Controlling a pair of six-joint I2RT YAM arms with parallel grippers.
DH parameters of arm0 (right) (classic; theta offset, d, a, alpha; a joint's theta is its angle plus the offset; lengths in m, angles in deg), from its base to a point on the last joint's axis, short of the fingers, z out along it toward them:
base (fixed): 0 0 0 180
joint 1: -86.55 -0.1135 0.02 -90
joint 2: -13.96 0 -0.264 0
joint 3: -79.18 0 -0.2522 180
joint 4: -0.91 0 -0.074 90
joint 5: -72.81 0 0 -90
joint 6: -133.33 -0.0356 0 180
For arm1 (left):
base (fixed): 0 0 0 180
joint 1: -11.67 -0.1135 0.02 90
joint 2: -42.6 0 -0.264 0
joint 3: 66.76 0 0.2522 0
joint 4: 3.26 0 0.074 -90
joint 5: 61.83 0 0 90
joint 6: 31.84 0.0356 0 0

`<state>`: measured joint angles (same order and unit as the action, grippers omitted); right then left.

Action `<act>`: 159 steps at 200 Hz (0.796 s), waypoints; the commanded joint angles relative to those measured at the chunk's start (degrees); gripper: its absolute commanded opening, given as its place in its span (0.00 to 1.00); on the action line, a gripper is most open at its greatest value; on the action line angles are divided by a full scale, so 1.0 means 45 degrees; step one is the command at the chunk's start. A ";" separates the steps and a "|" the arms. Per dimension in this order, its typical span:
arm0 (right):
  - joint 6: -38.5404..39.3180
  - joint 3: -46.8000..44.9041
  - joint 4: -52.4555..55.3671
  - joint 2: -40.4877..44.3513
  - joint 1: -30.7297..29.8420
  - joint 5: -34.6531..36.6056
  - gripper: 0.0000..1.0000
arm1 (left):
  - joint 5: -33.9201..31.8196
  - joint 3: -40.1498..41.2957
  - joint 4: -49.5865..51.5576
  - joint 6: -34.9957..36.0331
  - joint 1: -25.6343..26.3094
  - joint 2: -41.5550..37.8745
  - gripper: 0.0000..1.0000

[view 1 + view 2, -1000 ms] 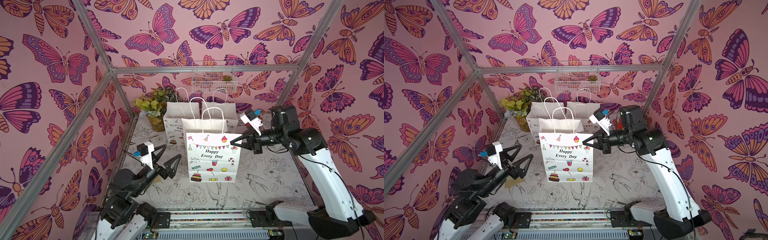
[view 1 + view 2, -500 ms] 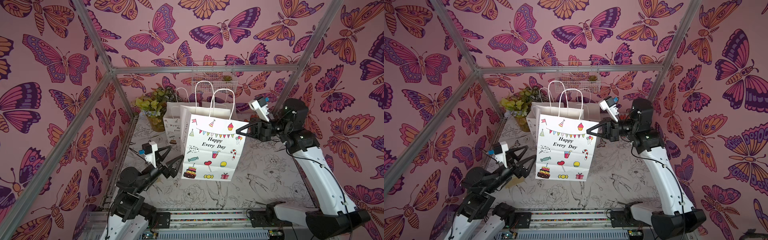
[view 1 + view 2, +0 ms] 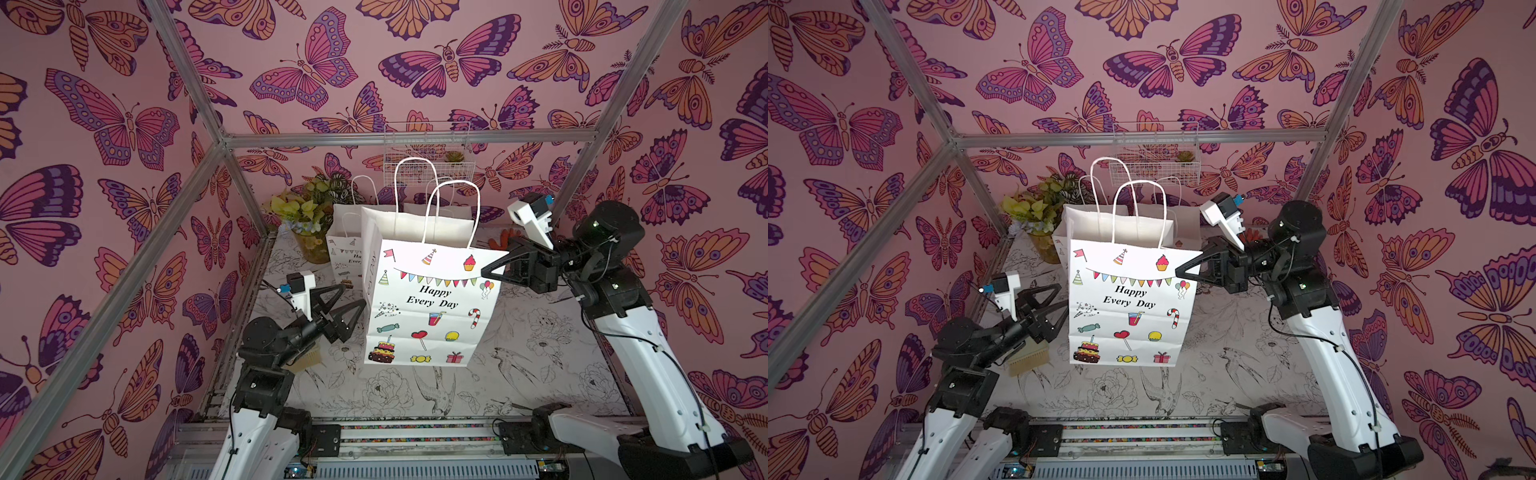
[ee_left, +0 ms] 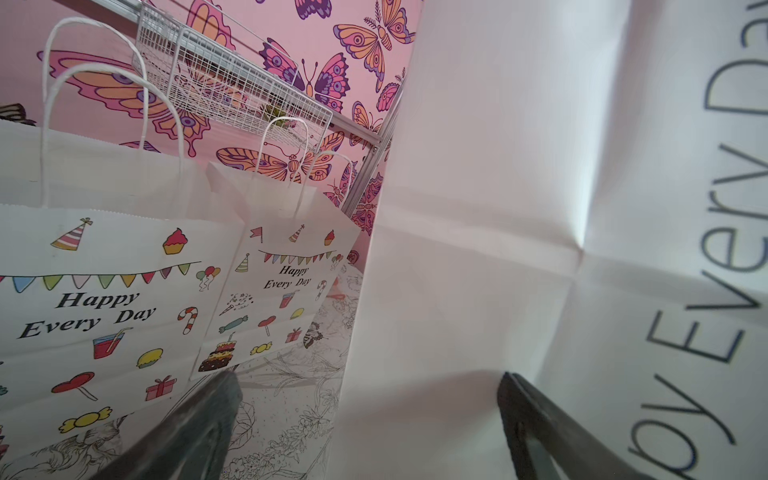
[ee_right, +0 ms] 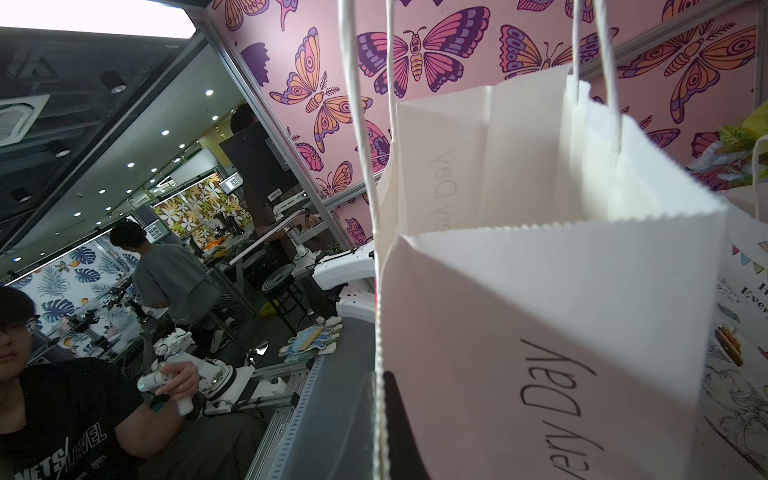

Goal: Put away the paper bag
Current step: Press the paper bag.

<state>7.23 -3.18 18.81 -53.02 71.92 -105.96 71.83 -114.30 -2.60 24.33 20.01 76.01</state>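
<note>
The right gripper [image 3: 488, 272] [image 3: 1182, 272] is closed on the top edge of a white paper gift bag [image 3: 432, 307] [image 3: 1129, 307]. It pinches the front panel at the upper corner nearest its own arm. The bag hangs from that pinch and appears lifted clear of the flower-sketched table top [image 3: 519, 374]. It is printed with "Happy Every Day", a string of coloured bunting, a cupcake, a candy cane and a layered cake. Two loops of white twisted cord rise from its rim. Its long axis runs near vertical, leaning slightly, with the open mouth upward and the flat bottom downward. In both top views the printed face is turned toward the camera. The left gripper [image 3: 353, 297] [image 3: 1061, 297] has its jaws spread wide and holds nothing. Its tips are just beside the bag's lower side edge, but contact cannot be judged. Beyond the grippers, two matching printed paper bags [image 4: 104, 291] stand on the table.
</note>
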 commanded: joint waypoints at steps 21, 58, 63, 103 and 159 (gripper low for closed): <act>-0.0201 -0.0114 -0.0435 -0.0071 -0.0273 -0.0274 0.00 | 0.3675 -0.0184 -0.3908 -0.2384 -0.0278 0.1482 1.00; -0.0260 0.0084 -0.0421 -0.0361 -0.0740 -0.0239 0.00 | 0.4152 -0.0013 -0.3846 -0.2171 -0.0275 0.1755 1.00; -0.0260 0.0084 -0.0418 -0.0383 -0.0810 -0.0216 0.00 | 0.4182 -0.0031 -0.3856 -0.2171 -0.0271 0.1773 1.00; -0.0240 0.0043 -0.0414 -0.0612 -0.1118 -0.0009 0.00 | 0.4289 -0.0210 -0.3981 -0.2249 -0.0010 0.1821 1.00; -0.0494 0.0391 -0.0204 -0.0892 -0.1017 0.0731 0.00 | 0.4358 -0.0387 -0.3920 -0.2482 0.0144 0.1534 0.99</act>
<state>5.79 -3.64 18.52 -56.45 67.28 -104.83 89.90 -114.45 -18.27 14.02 20.43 84.23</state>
